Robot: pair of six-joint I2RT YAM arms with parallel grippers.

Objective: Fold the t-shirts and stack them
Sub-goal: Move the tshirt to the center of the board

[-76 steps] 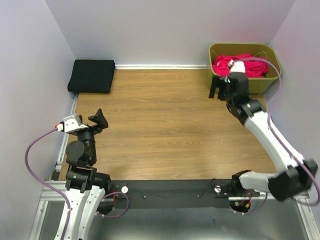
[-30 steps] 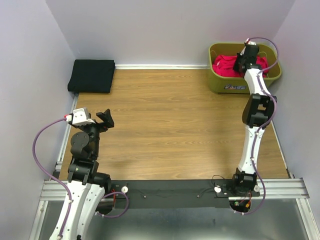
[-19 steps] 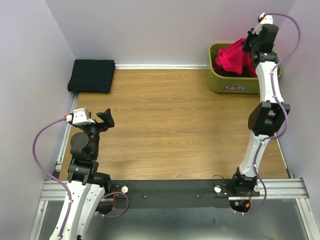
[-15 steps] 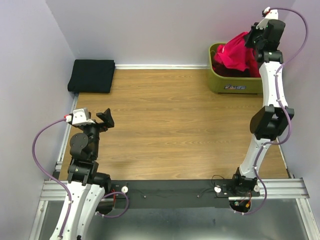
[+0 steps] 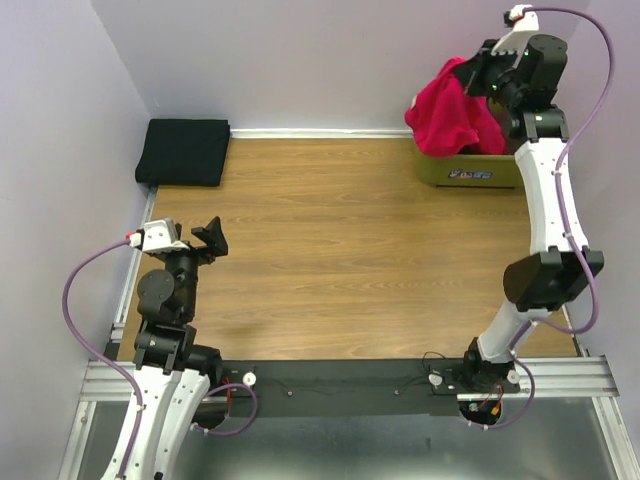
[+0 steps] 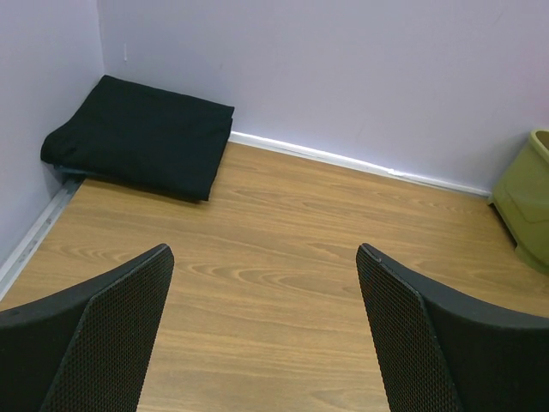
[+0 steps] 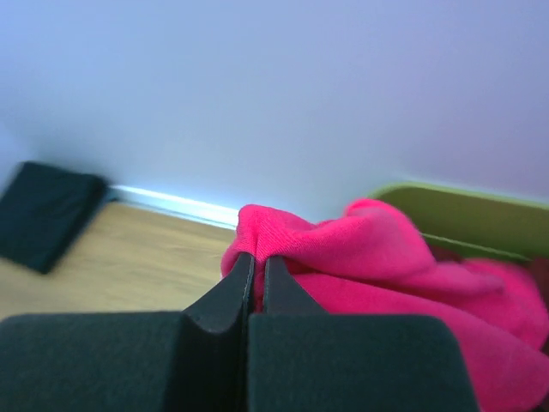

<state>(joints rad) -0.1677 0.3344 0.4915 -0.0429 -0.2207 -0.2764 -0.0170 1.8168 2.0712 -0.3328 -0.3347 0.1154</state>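
Observation:
A bright pink-red t-shirt point(image 5: 445, 108) hangs from my right gripper point(image 5: 470, 72), which is shut on a bunched fold of it, high above the olive-green tub point(image 5: 482, 168). In the right wrist view the fingertips point(image 7: 243, 266) pinch the pink-red cloth point(image 7: 377, 245). A folded black t-shirt point(image 5: 184, 151) lies in the far left corner of the table, and it shows as a dark folded shirt point(image 6: 141, 135) in the left wrist view. My left gripper point(image 5: 203, 238) stands open over the left side of the wooden table, with nothing between its fingers point(image 6: 111, 318).
The tub stands at the back right against the wall, its rim point(image 6: 539, 146) visible at the right of the left wrist view. Lilac walls close in the table on three sides. A white baseboard point(image 5: 320, 132) runs along the back.
My right arm has risen and lifted the pink-red t-shirt out of the tub, then swung it a little to the left. The left arm has barely moved.

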